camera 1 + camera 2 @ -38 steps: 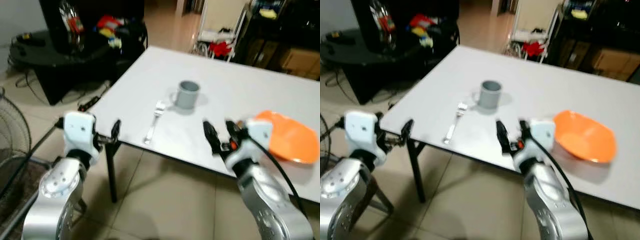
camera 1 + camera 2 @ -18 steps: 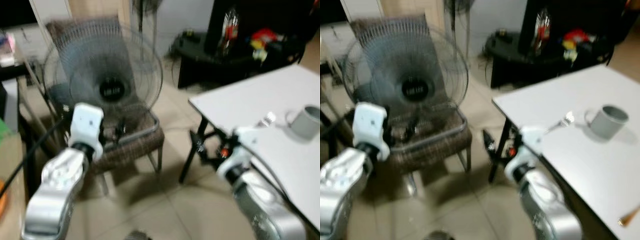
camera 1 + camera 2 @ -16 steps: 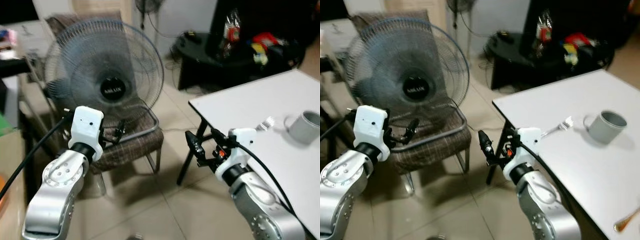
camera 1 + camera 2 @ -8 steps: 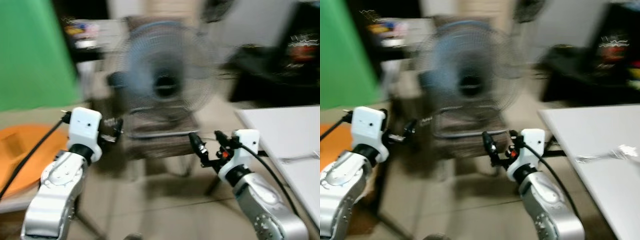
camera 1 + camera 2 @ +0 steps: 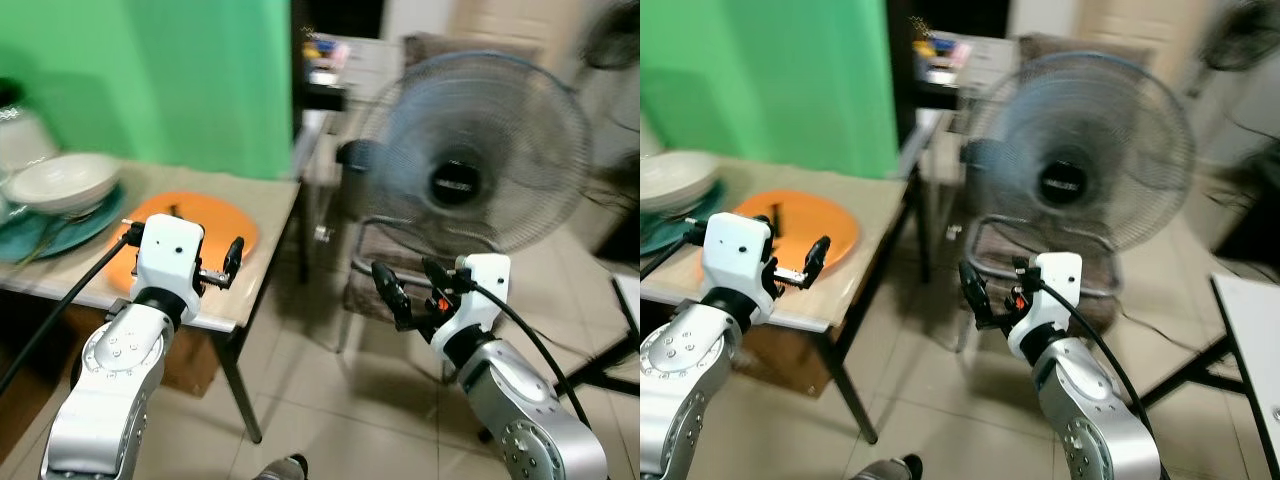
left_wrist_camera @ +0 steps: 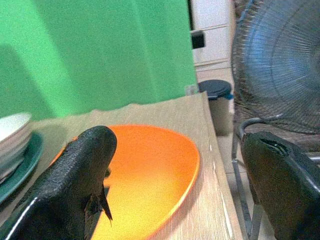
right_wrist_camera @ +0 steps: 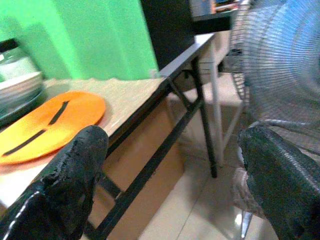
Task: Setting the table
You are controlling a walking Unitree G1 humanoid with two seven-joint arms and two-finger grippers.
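Green wall: standing behind the wooden side table and taking up the robot's left half of the head views.
Wooden side table: sitting on black metal legs at the robot's left, carrying the dishes; a cardboard box is tucked under it.
Electric fan: standing ahead and to the right of the side table, its round wire cage facing the robot, with a woven chair right behind it; together they are blocking the floor space between the side table and the white table.
White table: only its near corner and black folding leg are showing at the far right edge.
Orange plate: lying flat on the side table near its front edge, round, shallow and bright orange; two dark strips are resting on it, and what they are cannot be told.
Stacked dishes: a white bowl is sitting on a teal plate at the far left of the side table, beside the orange plate.
Left gripper: hovering just above the side table's front edge, next to the orange plate, fingers spread wide and holding nothing.
Right gripper: hanging over the tiled floor in front of the fan, fingers spread wide and holding nothing.
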